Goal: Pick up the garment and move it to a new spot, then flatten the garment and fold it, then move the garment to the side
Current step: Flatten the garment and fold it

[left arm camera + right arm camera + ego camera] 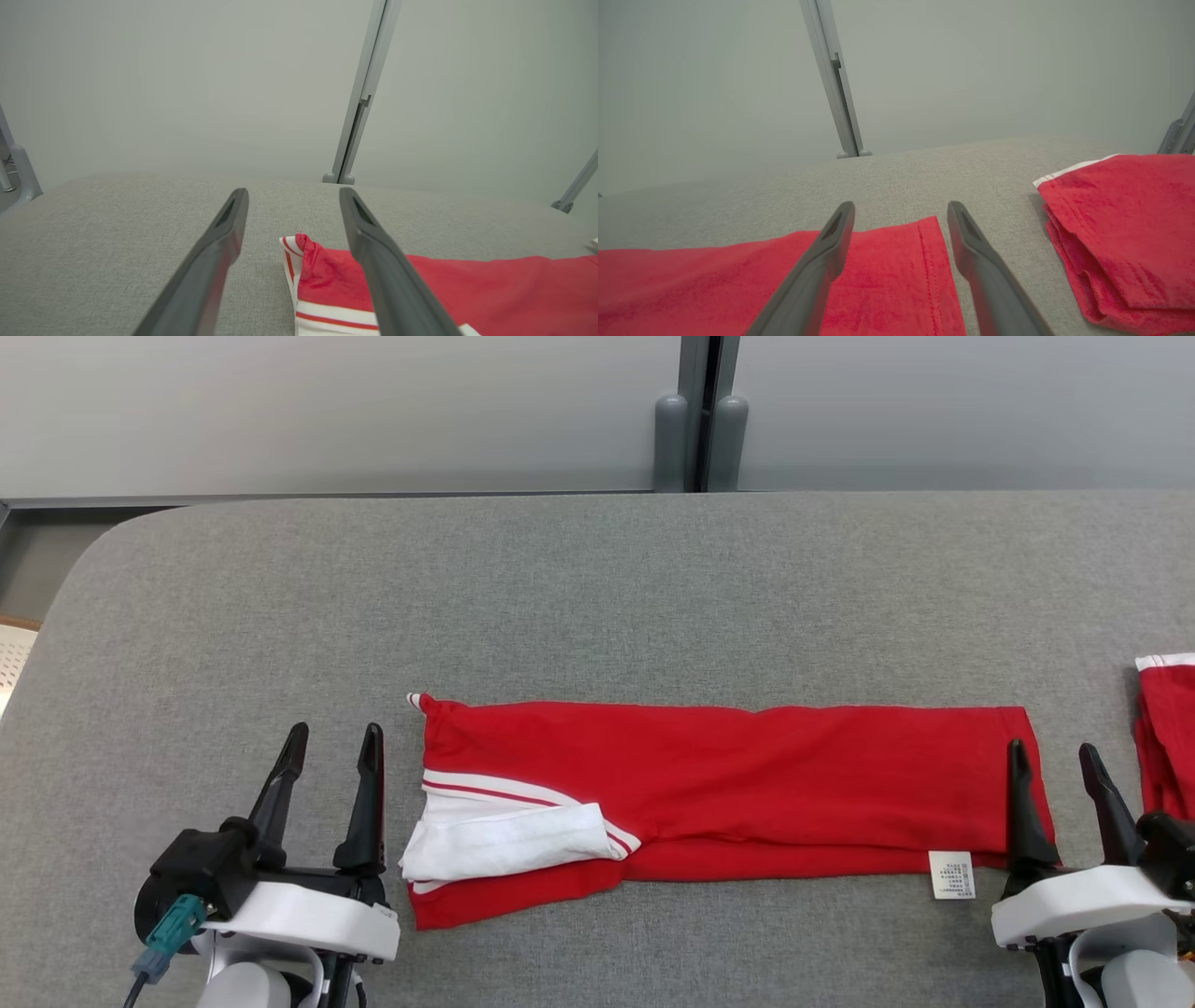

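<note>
You are looking down at the garment (728, 784), which is lying folded into a long red strip across the near part of the grey table (597, 597), its length running from your left to your right. A white sleeve (504, 840) with red-and-white striped trim is lying folded over its left end, and a small white tag (951, 875) is sticking out from its near edge towards the right end. Your left gripper (336, 733) is sitting just beside the strip's left end, apart from the cloth, with its two dark fingers spread wide and holding nothing. Your right gripper (1053, 751) is sitting at the strip's right end, its fingers likewise standing wide apart and gripping nothing. In the right wrist view one finger is crossing over the hemmed end of the cloth while the other is showing over bare table. Whether that finger is touching the fabric, you cannot tell. Further to your right, apart from the strip, a second folded red cloth (1167, 747) with a white edge is lying at the table's side.
</note>
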Motion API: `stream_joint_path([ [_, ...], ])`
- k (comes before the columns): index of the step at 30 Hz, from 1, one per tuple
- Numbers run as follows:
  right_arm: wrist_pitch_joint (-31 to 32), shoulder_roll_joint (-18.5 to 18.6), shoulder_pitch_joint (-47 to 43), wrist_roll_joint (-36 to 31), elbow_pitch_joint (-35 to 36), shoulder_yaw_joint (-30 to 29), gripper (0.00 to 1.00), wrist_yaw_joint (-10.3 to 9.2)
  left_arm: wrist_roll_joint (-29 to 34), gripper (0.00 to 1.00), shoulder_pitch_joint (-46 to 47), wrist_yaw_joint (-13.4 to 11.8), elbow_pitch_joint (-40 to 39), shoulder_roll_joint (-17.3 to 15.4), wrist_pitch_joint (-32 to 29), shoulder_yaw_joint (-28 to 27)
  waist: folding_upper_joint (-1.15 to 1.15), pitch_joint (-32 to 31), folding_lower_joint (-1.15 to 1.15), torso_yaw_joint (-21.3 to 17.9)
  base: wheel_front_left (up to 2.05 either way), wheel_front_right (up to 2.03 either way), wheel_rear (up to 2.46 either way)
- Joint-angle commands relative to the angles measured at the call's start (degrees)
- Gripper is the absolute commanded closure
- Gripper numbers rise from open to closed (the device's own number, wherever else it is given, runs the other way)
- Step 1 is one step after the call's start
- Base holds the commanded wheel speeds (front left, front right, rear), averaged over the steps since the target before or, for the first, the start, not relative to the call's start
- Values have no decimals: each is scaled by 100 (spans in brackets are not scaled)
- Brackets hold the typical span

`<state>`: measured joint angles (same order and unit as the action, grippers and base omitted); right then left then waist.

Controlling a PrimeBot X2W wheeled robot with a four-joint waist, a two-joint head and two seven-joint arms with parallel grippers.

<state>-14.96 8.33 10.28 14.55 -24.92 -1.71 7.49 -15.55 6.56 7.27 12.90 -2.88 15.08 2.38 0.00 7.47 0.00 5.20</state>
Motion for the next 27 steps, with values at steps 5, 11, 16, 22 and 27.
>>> stream_joint_path([
  [5,-29,-136,245,55,-702,-371,0,-1,-29,0,123,23,124,-13,6,201,0,142,0,70,0,0,0],
  [11,-30,-179,493,26,-1259,-612,0,-1,-5,0,191,24,128,-14,7,256,0,272,0,118,0,0,0],
  [16,-29,-208,729,157,-1868,-686,0,-1,33,0,251,25,130,-14,7,258,0,336,0,139,0,0,0],
  [22,-15,-240,867,382,-2294,-492,50,-1,22,0,285,26,134,-13,7,265,0,340,0,146,0,0,0],
  [27,-11,-156,910,549,-2417,-332,100,-3,27,0,264,26,144,-13,8,241,0,303,0,132,0,0,0],
])
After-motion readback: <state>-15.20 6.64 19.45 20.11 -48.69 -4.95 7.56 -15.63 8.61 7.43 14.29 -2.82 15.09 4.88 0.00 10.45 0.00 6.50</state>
